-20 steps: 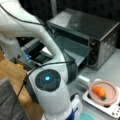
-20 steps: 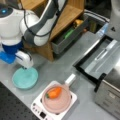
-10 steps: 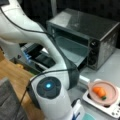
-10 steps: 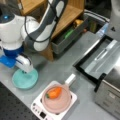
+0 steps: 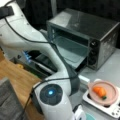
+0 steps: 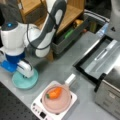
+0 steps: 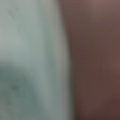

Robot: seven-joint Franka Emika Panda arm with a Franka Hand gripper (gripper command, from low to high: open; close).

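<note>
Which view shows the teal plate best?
A front view: the plate lies whole on the table's left, with the hand down on it. In a front view only a teal sliver peeks at the bottom edge. The wrist view shows only a blurred pale-teal surface beside a dark reddish-brown one.

A mock kitchen: toaster oven (image 5: 85, 40), small stove (image 6: 53, 105), grey counter (image 6: 72, 62).

Grey tabletop (image 6: 62, 67), seen in both front views. Directly on it: a teal plate (image 6: 25, 80) at a front view's lower left, with the hand (image 6: 25, 71) down on it; a small white stove (image 6: 55, 106) at the bottom, carrying a pink pan (image 6: 57, 100) with a carrot (image 6: 54, 93) inside; a dark toaster oven (image 6: 110, 92) at right, door (image 6: 100, 60) dropped open flat. A grey bin (image 6: 72, 35) of items sits at the tabletop's far edge.
</note>
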